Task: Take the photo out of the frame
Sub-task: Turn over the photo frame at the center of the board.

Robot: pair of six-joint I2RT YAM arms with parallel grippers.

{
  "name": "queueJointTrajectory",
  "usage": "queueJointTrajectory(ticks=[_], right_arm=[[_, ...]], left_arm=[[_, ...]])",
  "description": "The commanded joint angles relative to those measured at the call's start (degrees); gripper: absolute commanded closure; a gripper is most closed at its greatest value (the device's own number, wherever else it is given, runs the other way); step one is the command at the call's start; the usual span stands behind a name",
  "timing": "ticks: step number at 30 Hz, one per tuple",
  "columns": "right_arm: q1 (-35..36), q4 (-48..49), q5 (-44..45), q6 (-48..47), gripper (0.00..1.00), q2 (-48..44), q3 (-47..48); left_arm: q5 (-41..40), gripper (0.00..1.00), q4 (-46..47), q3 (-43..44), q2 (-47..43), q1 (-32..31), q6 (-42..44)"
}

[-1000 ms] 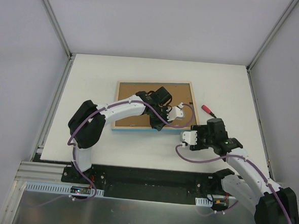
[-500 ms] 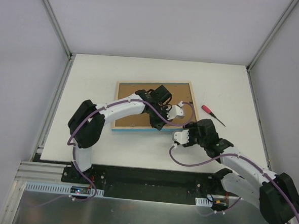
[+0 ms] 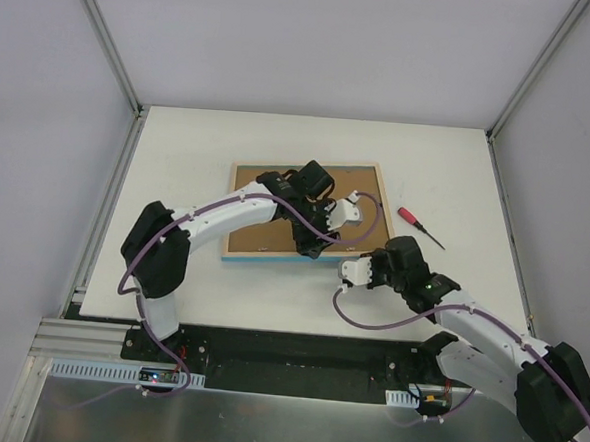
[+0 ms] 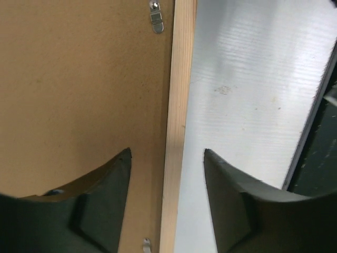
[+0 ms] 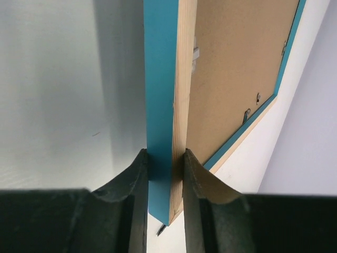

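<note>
Filling frame (image 3: 263,256) — backing board (image 3: 264,237) (clipped).

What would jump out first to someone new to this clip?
The frame lies face down on the table, brown backing board up. The right hand pinches its near right corner, while the left hand straddles its near rim, open. A red-handled screwdriver lies to its right.

**Frame** (image 5: 158,79): edge face coated bright blue, smooth, matt. Rear rim (image 4: 176,105) is bare pale wood with fine straight grain, unvarnished in appearance.
**Backing board** (image 4: 79,79): brown fibreboard, matt, faintly speckled.
**Retaining clips** (image 4: 156,21): bright metal, shiny.
**Desk** (image 4: 247,79): white sheet, finely ribbed, soft sheen.
**Left end effector** (image 4: 167,152) and **right end effector** (image 5: 164,153): fingers dark, matt, plastic-looking.
**Screwdriver** (image 3: 408,215): red handle, finish too small to judge.
</note>
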Motion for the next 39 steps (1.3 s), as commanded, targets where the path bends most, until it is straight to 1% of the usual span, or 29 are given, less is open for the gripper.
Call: queueJointTrajectory(ticks=[1, 2, 3, 5, 9, 15, 19, 23, 26, 29, 31, 33, 35, 37, 39], right_arm=[[0.2, -7.2, 0.9, 2.8, 0.99, -1.6, 9.1], [0.2, -11.4, 0.5, 3.8, 0.99, -1.4, 11.1], [0.2, -14.1, -1.5, 4.6, 0.99, -1.1, 13.6], [0.2, -19.4, -2.8, 6.6, 0.99, -0.3, 19.4], [-0.4, -27.5, -6.8, 8.9, 0.99, 0.9, 26.8], [-2.2, -35.7, -11.2, 9.9, 0.99, 2.7, 34.7], [-4.4, -40.8, -16.5, 11.3, 0.99, 3.5, 40.6], [-7.0, -45.5, -21.6, 12.2, 0.99, 4.5, 46.5], [-9.3, -48.2, -25.0, 12.3, 1.00, 5.2, 48.8], [-11.3, -49.0, -27.4, 12.6, 1.00, 5.2, 49.6], [-12.9, -49.4, -29.4, 12.8, 1.00, 5.3, 49.6], [-14.9, -50.0, -31.6, 12.9, 1.00, 5.6, 49.7], [-16.9, -50.6, -33.3, 13.1, 1.00, 5.9, 50.1], [-18.7, -51.1, -35.5, 13.5, 1.00, 6.4, 51.1], [-20.3, -51.8, -37.3, 13.9, 1.00, 7.0, 52.3]], left_arm=[[-1.4, 0.35, -1.0, 1.1, -8.9, 0.8, 0.9], [-2.0, 0.30, -1.0, 0.7, -9.8, 0.7, 1.2], [-2.7, 0.26, -0.9, 0.4, -10.6, 0.7, 1.6], [-3.8, 0.19, -1.0, -0.4, -12.0, 0.7, 2.6], [-6.6, 0.14, -0.9, -1.8, -13.7, 0.7, 5.0], [-8.6, 0.12, -0.9, -2.3, -14.7, 0.7, 8.6], [-10.2, 0.11, -1.0, -1.9, -14.9, 0.7, 10.1], [-11.7, 0.11, -0.9, -1.8, -15.0, 0.7, 10.9], [-13.2, 0.13, -0.5, -1.6, -15.0, 0.7, 11.1], [-13.9, 0.18, 0.1, -1.5, -15.2, 0.8, 11.7], [-14.4, 0.28, 0.2, -1.1, -15.1, 0.7, 12.0], [-14.6, 0.41, 0.2, -0.5, -14.9, 0.7, 12.3], [-14.7, 0.51, 0.1, -0.1, -14.8, 0.7, 12.5], [-14.8, 0.58, 0.2, 0.3, -14.7, 0.7, 12.6], [-14.8, 0.60, 0.2, 0.6, -14.7, 0.6, 12.6]])
